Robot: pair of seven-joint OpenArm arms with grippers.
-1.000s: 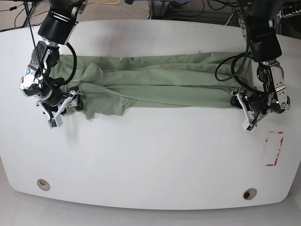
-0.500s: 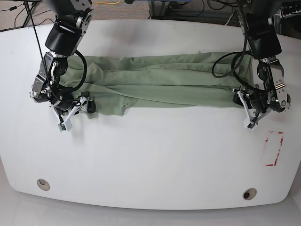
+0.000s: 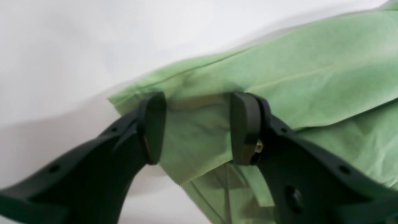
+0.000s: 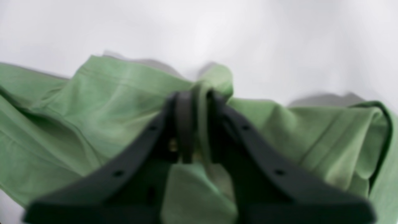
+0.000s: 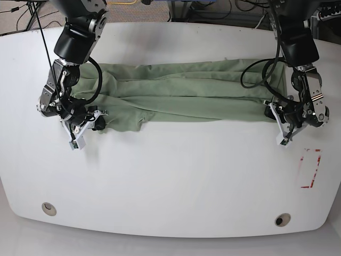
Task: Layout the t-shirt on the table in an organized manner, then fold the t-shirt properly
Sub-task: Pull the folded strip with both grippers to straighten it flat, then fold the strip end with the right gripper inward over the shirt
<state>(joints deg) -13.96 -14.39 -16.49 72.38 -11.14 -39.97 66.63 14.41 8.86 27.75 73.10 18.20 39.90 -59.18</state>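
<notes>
The sage-green t-shirt (image 5: pixel 181 90) lies as a long wrinkled band across the far half of the white table (image 5: pixel 176 176). My left gripper (image 5: pixel 275 116) is at the shirt's right end. In the left wrist view it (image 3: pixel 198 99) is open, jaws apart, with a corner of the shirt (image 3: pixel 311 62) between the pads. My right gripper (image 5: pixel 95 120) is at the shirt's left lower edge. In the right wrist view it (image 4: pixel 199 96) is shut on a raised fold of the shirt (image 4: pixel 108 102).
A red-outlined rectangle mark (image 5: pixel 310 168) lies near the right edge. Two round grommet holes (image 5: pixel 49 208) (image 5: pixel 282 219) sit near the front edge. Cables hang behind the table's far edge.
My right arm has swung inward to the shirt's left lower edge, and that edge has bunched slightly. My left arm has barely moved.
</notes>
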